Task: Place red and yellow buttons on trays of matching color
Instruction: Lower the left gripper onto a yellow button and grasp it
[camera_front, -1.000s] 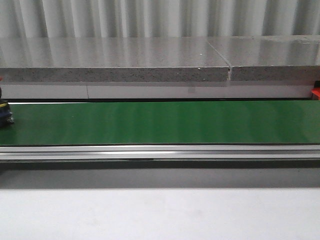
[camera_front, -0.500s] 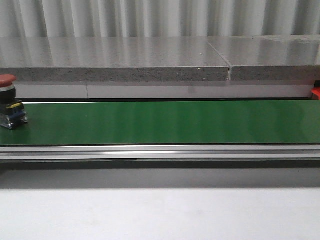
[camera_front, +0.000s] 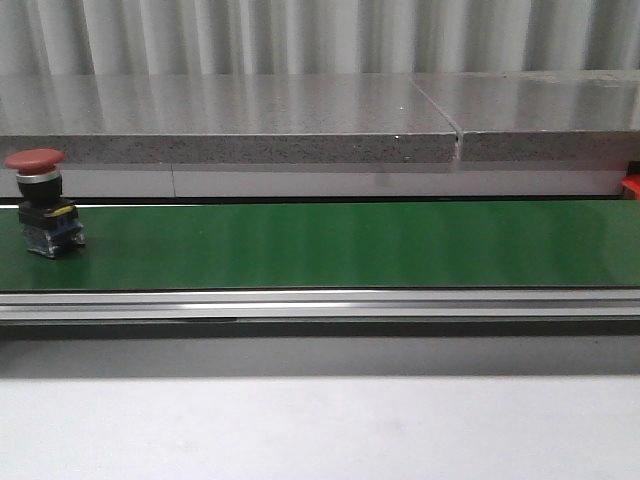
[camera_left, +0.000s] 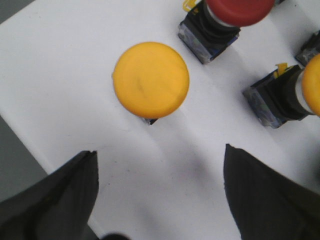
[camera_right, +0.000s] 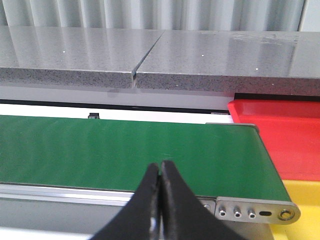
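Spread left gripper (camera_left: 160, 195) hovers over a round yellow button (camera_left: 150, 80) on a white surface (camera_left: 60, 90); right gripper (camera_right: 160, 182), pressed together, faces the smooth green belt (camera_right: 125, 150).

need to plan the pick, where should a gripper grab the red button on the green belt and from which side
Grip the red button from above, fingers closing on the neck just beneath the cap. It stands upright on the green belt; the wide mushroom cap overhangs the narrower neck and blocky base, so fingers under the cap would probably catch its rim. The right gripper is shut and would need opening first.
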